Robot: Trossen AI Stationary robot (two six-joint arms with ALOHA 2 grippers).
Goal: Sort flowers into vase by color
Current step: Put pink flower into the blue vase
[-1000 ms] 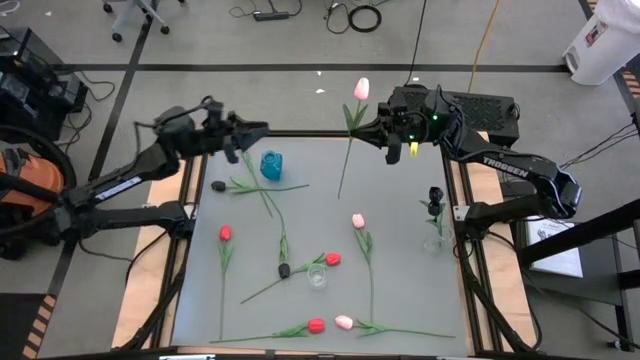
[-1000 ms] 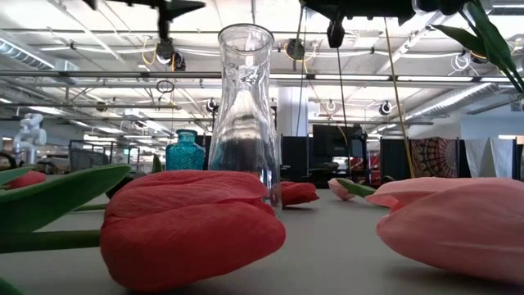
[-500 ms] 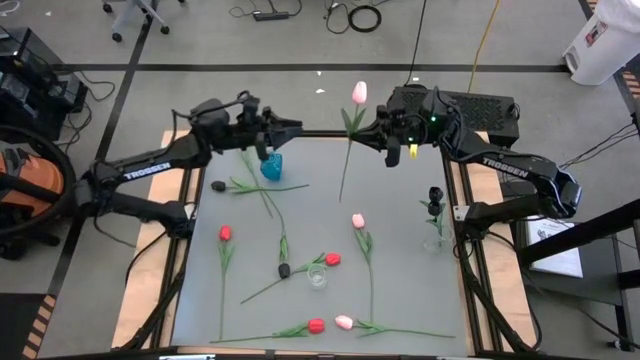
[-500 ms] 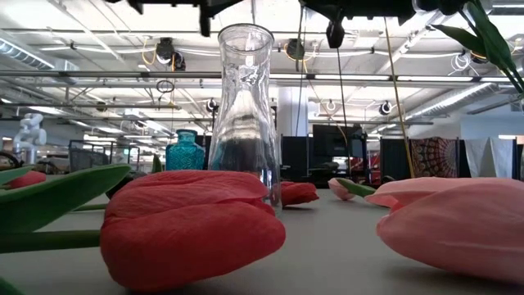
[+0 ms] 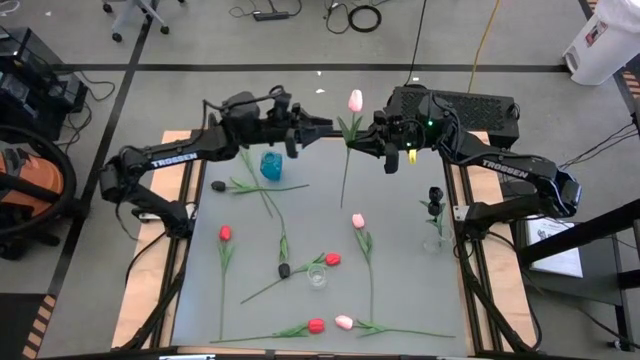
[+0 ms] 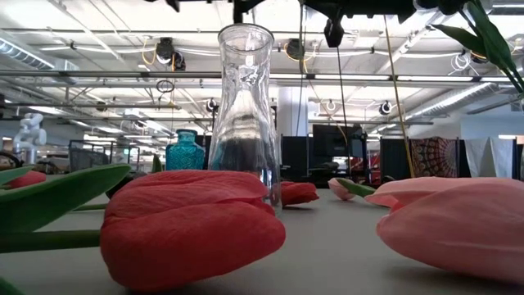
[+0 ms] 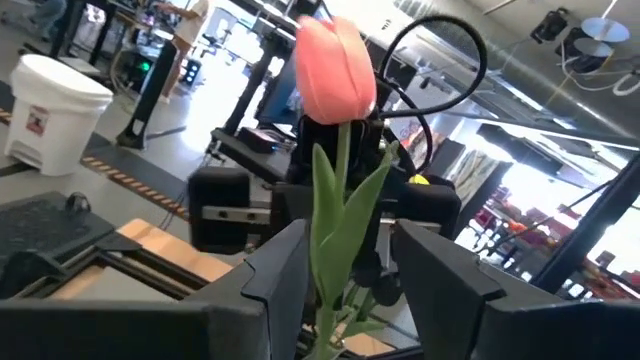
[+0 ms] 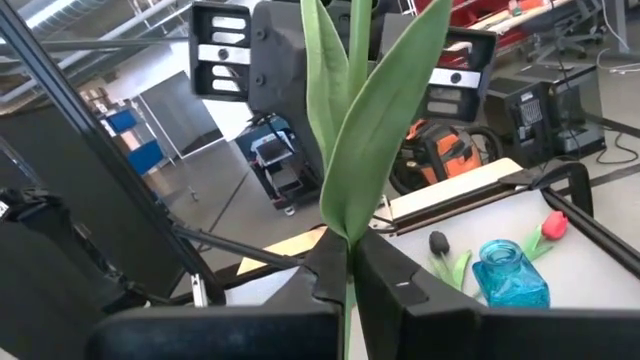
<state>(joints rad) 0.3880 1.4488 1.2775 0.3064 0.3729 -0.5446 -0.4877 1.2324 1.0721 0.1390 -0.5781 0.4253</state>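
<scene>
My right gripper (image 5: 354,142) holds a pink tulip (image 5: 355,100) high over the table's far edge, head up, and is shut on its stem. My left gripper (image 7: 345,290) is open and reaches in level from the left. Its two fingers are right by the tulip's green leaves (image 7: 340,220), and I cannot tell whether they touch them. On the table stand a blue vase (image 5: 271,165), a small clear vase (image 5: 318,277) and a clear vase (image 5: 435,240) holding two black flowers (image 5: 435,196). Red, pink and black tulips lie flat around them. My right gripper pinches the pink tulip's stem (image 8: 348,245) between its two fingers, just under where the leaves (image 8: 345,130) branch off. The fingers come level from the table's far right and lie across the stem. The tulip stands roughly upright, lifted clear of the table.
Loose tulips lie across the table: red (image 5: 225,233), red (image 5: 332,259), red (image 5: 316,325), pink (image 5: 357,220), pink (image 5: 343,322), black (image 5: 218,186), black (image 5: 284,270). In the low view, red (image 6: 192,225) and pink (image 6: 458,225) heads lie in front of the clear vase (image 6: 246,106).
My left gripper has swept along the table's far edge toward the right, up to the held pink tulip, and has stayed open. Its fingers are now right by the tulip's leaves. The tulip has hardly moved in my right gripper.
</scene>
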